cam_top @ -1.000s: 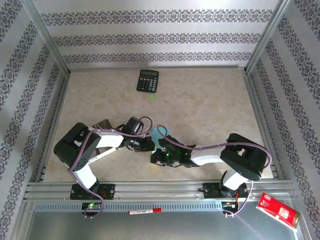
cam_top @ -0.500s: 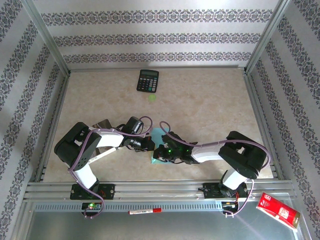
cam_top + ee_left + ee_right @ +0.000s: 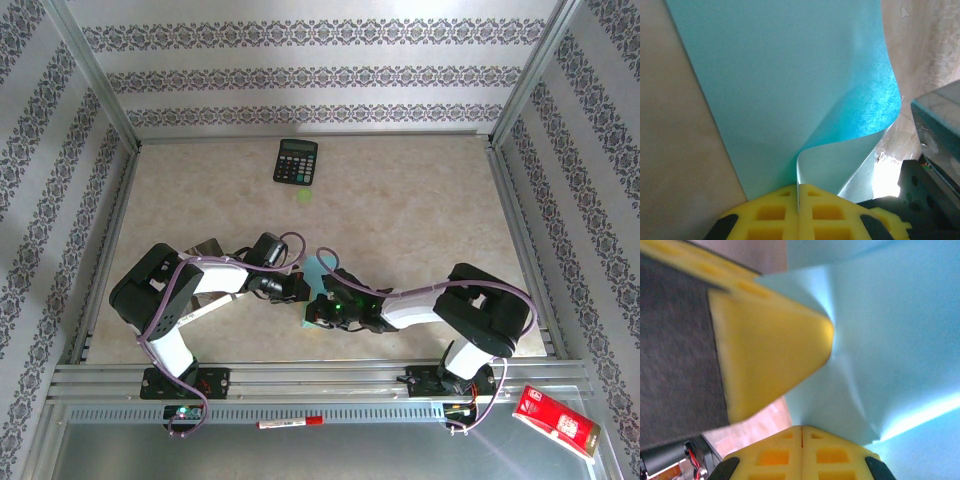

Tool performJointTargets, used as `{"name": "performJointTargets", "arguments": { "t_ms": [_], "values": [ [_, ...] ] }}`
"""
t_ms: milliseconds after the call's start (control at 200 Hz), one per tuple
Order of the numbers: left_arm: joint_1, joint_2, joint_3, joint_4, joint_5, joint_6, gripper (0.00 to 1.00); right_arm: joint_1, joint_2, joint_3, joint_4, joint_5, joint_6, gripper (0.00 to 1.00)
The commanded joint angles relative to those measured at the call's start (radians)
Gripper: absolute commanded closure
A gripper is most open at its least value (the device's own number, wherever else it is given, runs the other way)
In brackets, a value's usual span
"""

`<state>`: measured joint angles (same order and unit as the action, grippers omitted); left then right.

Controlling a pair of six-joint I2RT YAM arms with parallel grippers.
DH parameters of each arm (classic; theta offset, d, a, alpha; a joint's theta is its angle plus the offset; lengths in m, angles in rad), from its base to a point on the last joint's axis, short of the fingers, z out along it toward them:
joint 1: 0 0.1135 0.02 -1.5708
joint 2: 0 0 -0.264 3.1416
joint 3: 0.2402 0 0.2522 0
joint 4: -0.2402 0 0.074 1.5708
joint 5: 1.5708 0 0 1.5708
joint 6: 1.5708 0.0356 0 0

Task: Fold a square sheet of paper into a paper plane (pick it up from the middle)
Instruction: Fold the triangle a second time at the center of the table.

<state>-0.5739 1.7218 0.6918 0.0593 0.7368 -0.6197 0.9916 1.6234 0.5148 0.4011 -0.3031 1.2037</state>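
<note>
The square sheet of paper [image 3: 317, 268] is light cyan and sits between my two grippers near the table's front middle. My left gripper [image 3: 299, 288] is shut on one edge of it. In the left wrist view the sheet [image 3: 790, 75] curls up from the table into the closed yellow pads of the left gripper [image 3: 798, 189]. My right gripper [image 3: 316, 304] is shut on the sheet too. In the right wrist view the paper [image 3: 890, 330] creases outward from the right gripper [image 3: 801, 429], and a yellow finger of the left gripper [image 3: 765, 350] sits close by.
A black calculator [image 3: 296, 160] lies at the back of the table. A grey flat item [image 3: 205, 249] sits by the left arm. A red packet [image 3: 555, 421] and a red-tipped pen [image 3: 290, 423] lie below the front rail [image 3: 320, 375].
The right gripper has edged slightly left and toward the left gripper. More of the cyan sheet shows below the grippers. The left arm has barely moved.
</note>
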Motion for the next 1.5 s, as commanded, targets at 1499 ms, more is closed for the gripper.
{"name": "performJointTargets", "arguments": {
  "t_ms": [1499],
  "values": [
    [-0.009, 0.118, -0.022, -0.124, -0.176, 0.051, 1.00, -0.275, -0.075, 0.033, -0.197, -0.058, -0.165, 1.00]
  ]
}}
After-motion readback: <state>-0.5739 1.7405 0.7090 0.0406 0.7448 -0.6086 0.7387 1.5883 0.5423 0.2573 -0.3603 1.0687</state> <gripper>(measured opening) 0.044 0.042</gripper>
